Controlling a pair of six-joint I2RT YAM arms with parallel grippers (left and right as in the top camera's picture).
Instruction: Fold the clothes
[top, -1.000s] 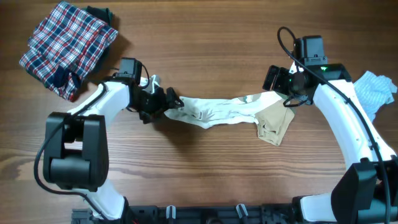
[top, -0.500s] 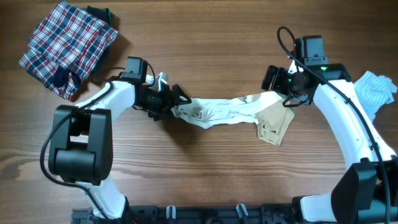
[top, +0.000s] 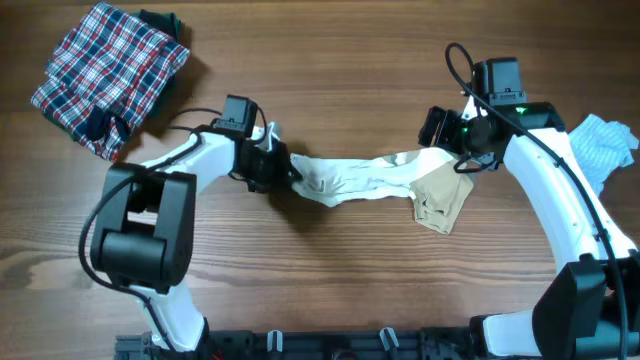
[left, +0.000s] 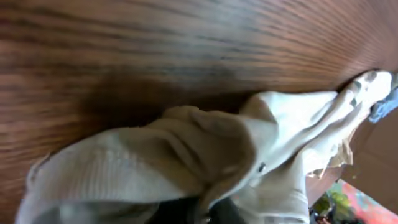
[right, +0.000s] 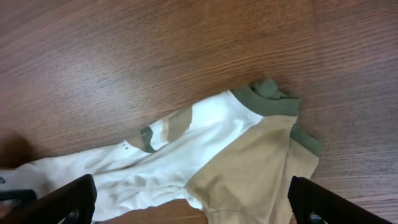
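Observation:
The clothes in play are a cream-white top stretched in a crumpled band across the table's middle, its tan sleeve at the right end. My left gripper is shut on the top's left end; in the left wrist view bunched cream cloth fills the lower part of the frame and runs down between the dark fingers. My right gripper hangs open over the right end. Its view shows the white body, the tan sleeve and an olive edge between its wide-apart fingers.
A folded red, white and blue plaid garment lies at the back left. A pale blue striped garment sits at the right edge, behind my right arm. Bare wood table lies in front of the top.
My left gripper slid right onto the top's left end and went from open to shut on it. The right arm and the rest of the top stayed still.

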